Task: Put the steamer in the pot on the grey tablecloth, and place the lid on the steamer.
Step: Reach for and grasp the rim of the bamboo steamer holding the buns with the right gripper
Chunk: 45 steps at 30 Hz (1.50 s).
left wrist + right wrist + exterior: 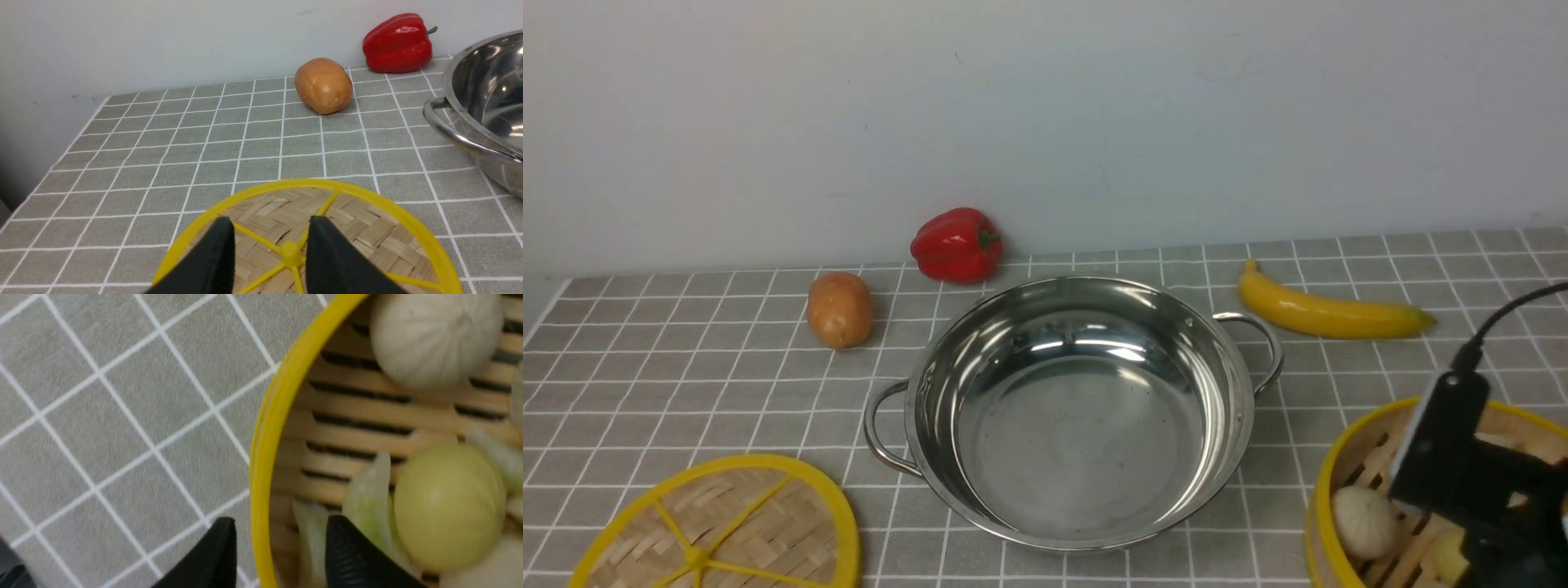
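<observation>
Right gripper [281, 522] astride steamer [266, 437] rim

Plain pale wall [1045, 106] behind.

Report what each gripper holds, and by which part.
Nothing is held. The right gripper, open, straddles the yellow rim of the steamer unclamped; the left gripper hangs open over the lid.

Grey white-gridded tablecloth [686, 367], red pepper [956, 245]
</observation>
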Each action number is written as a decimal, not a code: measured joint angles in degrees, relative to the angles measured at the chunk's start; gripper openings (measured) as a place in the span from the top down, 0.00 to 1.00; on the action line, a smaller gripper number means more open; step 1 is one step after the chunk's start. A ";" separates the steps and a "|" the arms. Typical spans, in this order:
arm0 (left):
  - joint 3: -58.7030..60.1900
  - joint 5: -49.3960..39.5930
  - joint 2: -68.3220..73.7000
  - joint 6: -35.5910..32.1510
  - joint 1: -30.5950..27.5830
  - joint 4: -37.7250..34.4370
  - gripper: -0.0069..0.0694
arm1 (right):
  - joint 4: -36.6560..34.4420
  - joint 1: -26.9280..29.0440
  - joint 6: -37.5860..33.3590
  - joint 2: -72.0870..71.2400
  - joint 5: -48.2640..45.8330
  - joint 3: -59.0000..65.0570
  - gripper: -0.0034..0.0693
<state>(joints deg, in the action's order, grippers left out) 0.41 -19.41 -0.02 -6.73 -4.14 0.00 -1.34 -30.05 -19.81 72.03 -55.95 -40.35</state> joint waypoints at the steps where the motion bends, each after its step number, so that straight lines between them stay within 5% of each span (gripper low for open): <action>1: 0.00 0.00 0.00 0.00 0.00 0.00 0.59 | 0.20 -0.36 0.23 1.13 0.90 -0.41 0.48; 23: 0.00 0.00 0.00 0.00 0.00 0.00 0.59 | -0.41 -0.71 1.12 13.84 5.86 -1.61 0.43; 29: 0.00 0.00 0.00 0.00 0.00 0.00 0.59 | -1.08 -0.71 1.39 14.35 5.88 -1.61 0.59; 32: 0.00 0.00 0.00 0.00 0.00 0.00 0.59 | -1.97 -0.71 2.30 14.62 4.93 -1.66 0.81; 34: 0.00 0.00 0.00 0.00 0.00 0.00 0.59 | -2.14 -0.71 3.35 14.67 4.47 -1.79 0.85; 45: 0.00 0.00 0.00 0.00 0.00 0.00 0.59 | 2.33 -0.71 7.56 7.67 -6.15 -7.72 0.84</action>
<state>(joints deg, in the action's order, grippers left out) 0.41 -19.41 -0.02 -6.73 -4.14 0.00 0.99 -30.76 -12.25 79.70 -62.11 -48.07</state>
